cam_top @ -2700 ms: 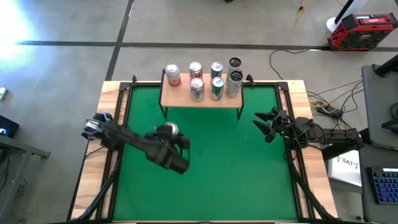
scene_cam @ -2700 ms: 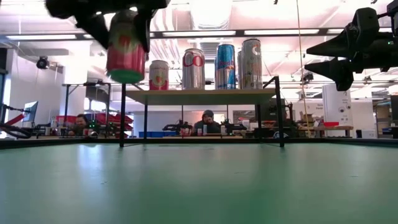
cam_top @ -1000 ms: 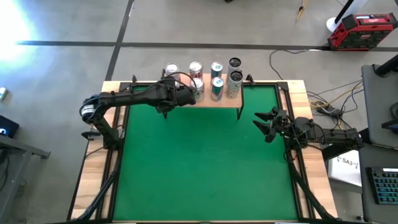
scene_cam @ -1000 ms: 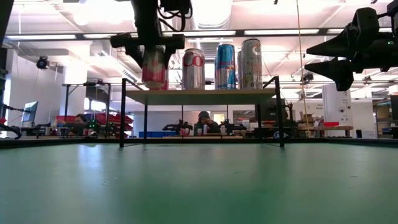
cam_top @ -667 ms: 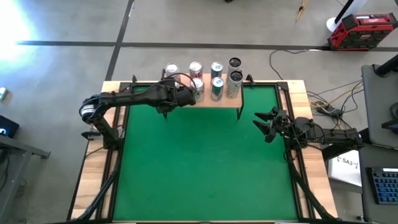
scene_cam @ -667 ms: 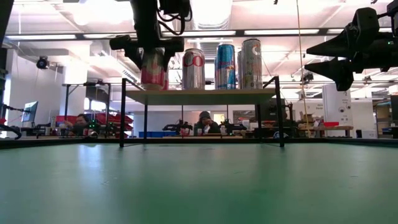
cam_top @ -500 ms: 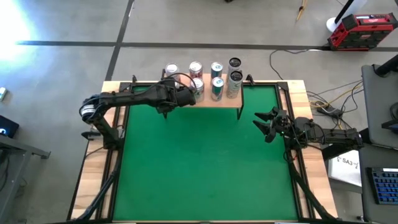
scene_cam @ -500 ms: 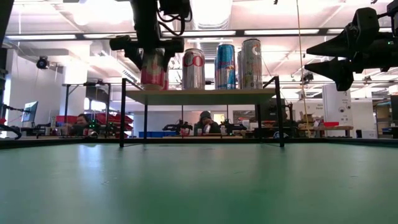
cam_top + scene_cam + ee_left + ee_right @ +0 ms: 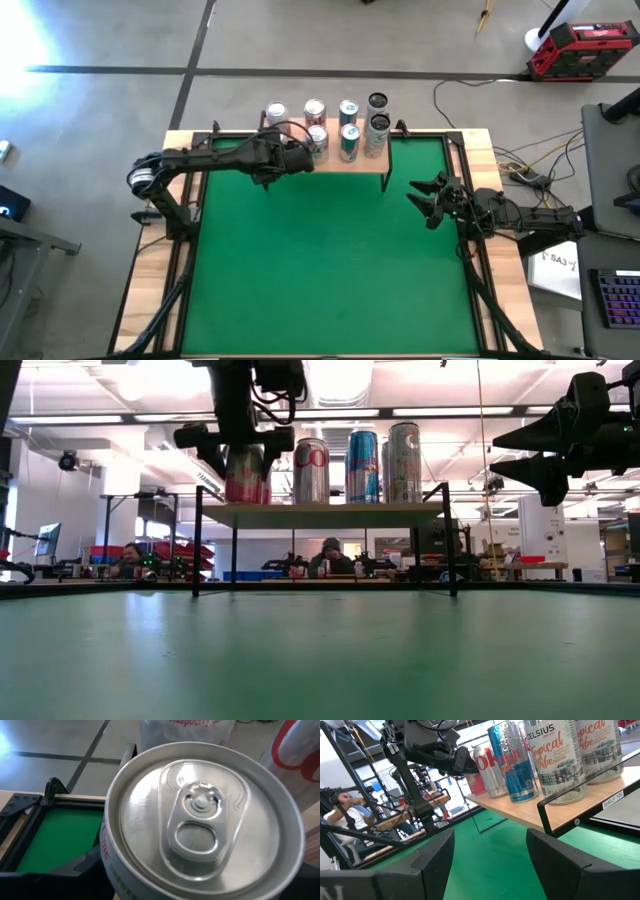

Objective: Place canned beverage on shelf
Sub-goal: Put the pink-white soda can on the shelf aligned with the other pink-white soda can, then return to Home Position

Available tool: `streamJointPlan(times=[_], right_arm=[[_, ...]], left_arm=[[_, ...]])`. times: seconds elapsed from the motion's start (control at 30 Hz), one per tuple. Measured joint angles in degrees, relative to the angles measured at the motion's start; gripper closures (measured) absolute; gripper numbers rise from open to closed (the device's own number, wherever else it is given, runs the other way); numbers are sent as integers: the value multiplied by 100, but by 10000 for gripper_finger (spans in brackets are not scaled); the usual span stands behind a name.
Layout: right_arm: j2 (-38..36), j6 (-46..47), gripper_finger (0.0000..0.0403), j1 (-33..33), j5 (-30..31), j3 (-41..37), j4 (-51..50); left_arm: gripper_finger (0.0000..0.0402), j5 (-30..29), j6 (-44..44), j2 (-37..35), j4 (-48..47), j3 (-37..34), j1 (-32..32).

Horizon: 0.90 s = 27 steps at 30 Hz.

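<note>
While the left arm reaches over the green-topped bench (image 9: 320,270), its left hand (image 9: 298,156) is at the left front part of the small shelf with the light brown wooden top and thin black legs (image 9: 330,160). This hand is open around a pink and silver drink can with a green lower band (image 9: 243,472), one finger on each side of the can. In the left wrist view the silver lid with its pull tab (image 9: 202,822) fills almost all the picture, so the can sits directly under the wrist, upright between the fingers. From the low view the bottom of the can is at the level of the wooden top; I cannot tell if it already rests there or is just above.

Other cans stand on the same shelf. Just behind this can is a second pink can (image 9: 276,114). To its right are a silver can with red letters (image 9: 311,471), a blue and silver can (image 9: 362,466) and a tall white can with tropical print (image 9: 404,462).

The right hand (image 9: 424,200) waits near the right edge of the bench, well apart from the shelf, with its two dark fingers (image 9: 560,857) spread wide and nothing between them.

Behind the bench, in the room, two persons (image 9: 329,556) sit at tables.
</note>
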Motion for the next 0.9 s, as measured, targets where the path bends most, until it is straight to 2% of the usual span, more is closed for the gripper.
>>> streamJointPlan(times=[0.4,0.63,0.9], right_arm=[[0,0,165,0,-1,0,0],[-1,0,165,0,0,0,0],[0,0,165,1,-1,-2,0]], left_arm=[[50,-127,-40,-16,-19,-30,-46],[9,-110,-139,-133,-213,-28,-261],[4,280,-279,-254,-451,-26,-735]])
